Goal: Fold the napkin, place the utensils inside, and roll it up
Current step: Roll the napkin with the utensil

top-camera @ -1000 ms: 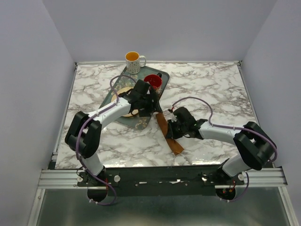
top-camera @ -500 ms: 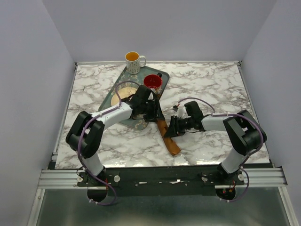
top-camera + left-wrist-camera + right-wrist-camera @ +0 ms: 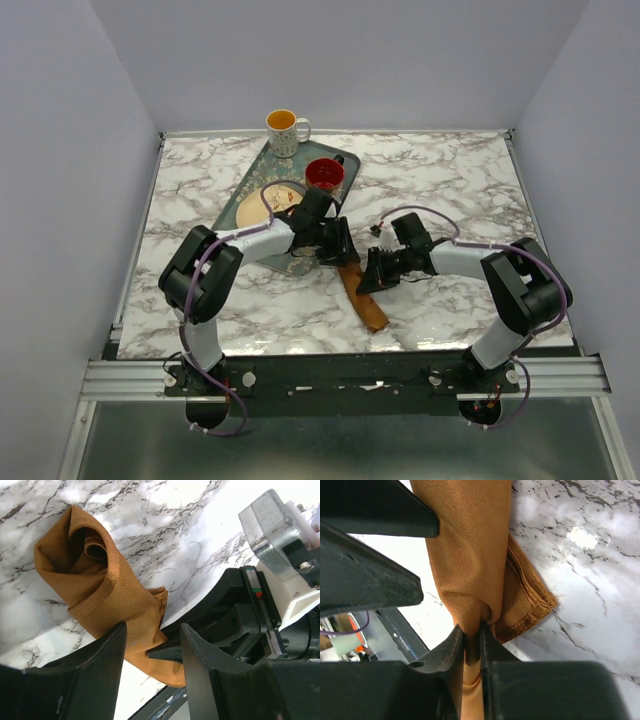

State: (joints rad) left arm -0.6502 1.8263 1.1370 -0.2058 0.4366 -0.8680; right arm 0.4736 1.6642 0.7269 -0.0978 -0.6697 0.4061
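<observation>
Your light is bright and even, coming from overhead: on the marble table (image 3: 460, 190) only faint, soft shadows sit under the arms (image 3: 250, 240), and a pale sheen lies just right of the napkin (image 3: 365, 300). From the left wrist, the napkin's weave is crisp, yet the left claw (image 3: 152, 632) below it is a dark, soft-edged silhouette. From the right wrist, glare bleaches the table right of the napkin.
</observation>
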